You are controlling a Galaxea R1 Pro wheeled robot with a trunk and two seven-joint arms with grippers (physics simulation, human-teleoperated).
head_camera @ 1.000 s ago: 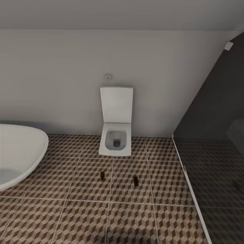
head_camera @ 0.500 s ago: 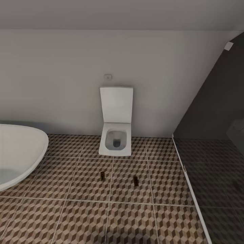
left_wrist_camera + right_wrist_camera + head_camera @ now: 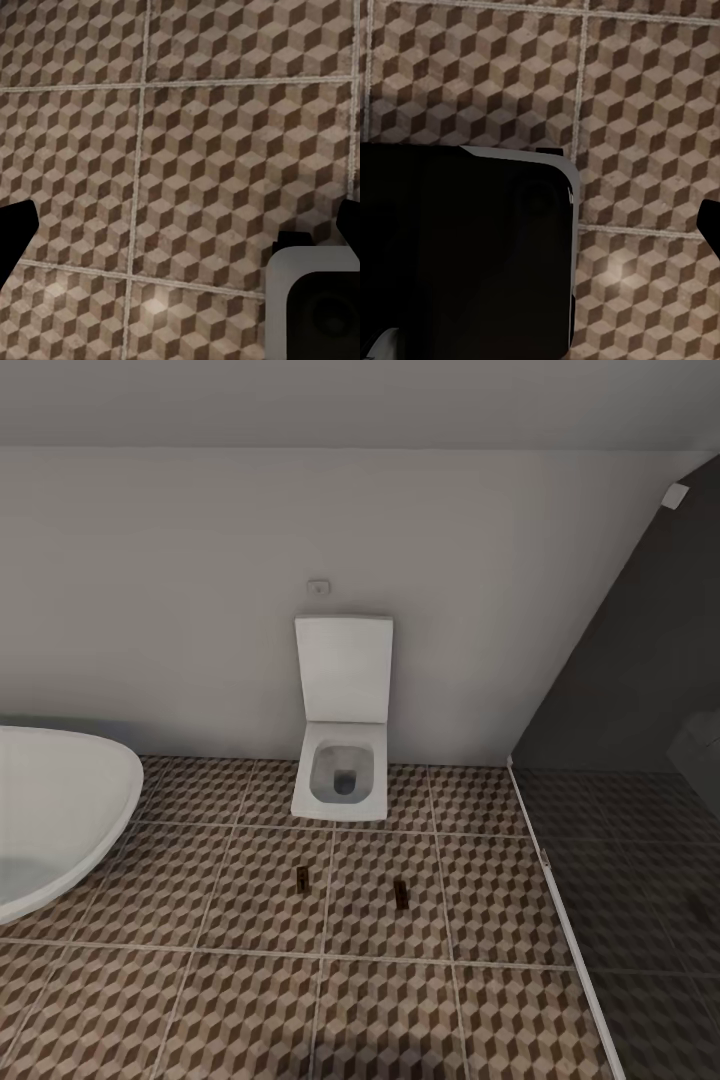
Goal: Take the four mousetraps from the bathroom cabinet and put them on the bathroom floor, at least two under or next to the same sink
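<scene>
nothing has moved since the earlier frame: two mousetraps (image 3: 301, 876) (image 3: 401, 894) lie on the bathroom floor (image 3: 250, 980) before the toilet (image 3: 342, 760). left gripper (image 3: 180, 232) spread wide, empty; right gripper's opening i cannot tell.

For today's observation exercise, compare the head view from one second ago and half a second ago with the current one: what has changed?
Nothing has visibly changed. The two mousetraps lie in the same spots on the bathroom floor in front of the toilet, the bathtub sits at the same edge, and the view itself has not shifted.
</scene>
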